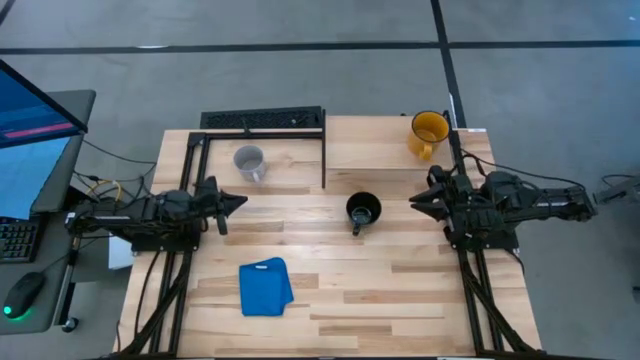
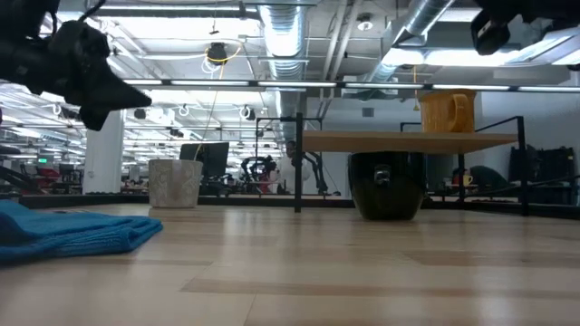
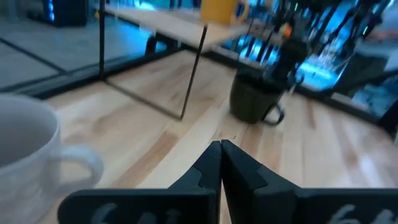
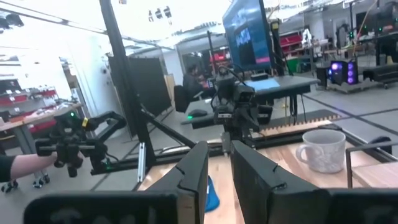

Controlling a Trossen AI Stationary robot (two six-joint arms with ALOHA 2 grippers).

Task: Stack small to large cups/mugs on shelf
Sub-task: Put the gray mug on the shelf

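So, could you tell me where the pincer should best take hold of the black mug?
Probably the black mug by its rim, from above: it stands upright and open on the table, handle toward the table's front edge. The right pincer is nearer.

Two dark jointed arms, black cables, tapered black claw fingers (image 3: 214, 168)

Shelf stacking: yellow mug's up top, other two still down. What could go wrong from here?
1. The yellow mug sits near the shelf edge; a careless placement could knock it off.
2. The grey-white mug stands inside the black frame, so the left gripper may clip a bar.
3. The black mug stands just in front of the shelf; lifting it could catch the board's edge.
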